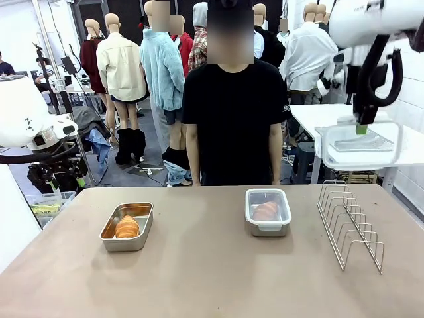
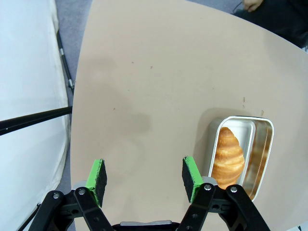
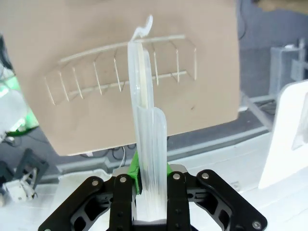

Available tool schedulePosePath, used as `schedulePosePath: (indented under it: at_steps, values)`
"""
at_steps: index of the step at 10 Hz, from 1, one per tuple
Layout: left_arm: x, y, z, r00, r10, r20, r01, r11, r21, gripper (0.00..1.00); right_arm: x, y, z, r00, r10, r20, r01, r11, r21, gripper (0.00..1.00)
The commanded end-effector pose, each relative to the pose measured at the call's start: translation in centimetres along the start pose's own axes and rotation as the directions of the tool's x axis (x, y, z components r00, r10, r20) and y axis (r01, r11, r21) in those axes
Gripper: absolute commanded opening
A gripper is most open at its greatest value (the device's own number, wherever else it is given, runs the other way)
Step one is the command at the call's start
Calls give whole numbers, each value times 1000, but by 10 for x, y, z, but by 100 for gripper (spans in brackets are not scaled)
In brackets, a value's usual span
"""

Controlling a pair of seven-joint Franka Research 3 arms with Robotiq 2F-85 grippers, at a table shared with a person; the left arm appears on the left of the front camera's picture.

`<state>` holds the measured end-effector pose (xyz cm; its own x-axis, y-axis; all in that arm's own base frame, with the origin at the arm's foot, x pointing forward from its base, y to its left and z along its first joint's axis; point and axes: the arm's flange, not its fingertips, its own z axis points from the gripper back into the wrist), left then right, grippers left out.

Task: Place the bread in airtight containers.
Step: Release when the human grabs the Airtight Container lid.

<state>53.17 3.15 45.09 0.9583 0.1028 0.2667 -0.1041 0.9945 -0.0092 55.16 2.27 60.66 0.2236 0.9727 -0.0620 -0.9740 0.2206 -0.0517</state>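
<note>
Clear lid [image 1: 360,145] pinched in right gripper [image 1: 361,128], high above wire rack [image 1: 350,224].

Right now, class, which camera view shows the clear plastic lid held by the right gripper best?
The front view: the clear plastic lid hangs face-on from the right gripper, so its whole rounded rectangle shows, high above the wire rack. The right wrist view shows the lid edge-on, a thin strip between shut jaws.
</note>
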Motion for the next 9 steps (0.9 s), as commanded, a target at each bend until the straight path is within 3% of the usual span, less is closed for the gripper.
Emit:
schedulePosePath:
  at_steps: [1,3,5,6,7,9]
  values:
    - [0,1,1,1000,1,1,-1,1000,0,82,17,-20,21,980,-154,127,147,987,67,0]
    - [0,1,1,1000,1,1,-1,1000,0,82,40,-56,35,859,-460,226,396,875,277,0]
    - [0,1,1,1000,1,1,-1,1000,0,82,52,-86,32,687,-699,200,540,675,503,0]
    - [0,1,1,1000,1,1,-1,1000,0,82,56,-99,29,550,-816,176,592,530,607,0]
    - [0,1,1,1000,1,1,-1,1000,0,82,58,-109,26,450,-877,166,613,439,657,0]
    - [0,1,1,1000,1,1,-1,1000,0,82,61,-125,14,301,-950,79,588,251,769,0]
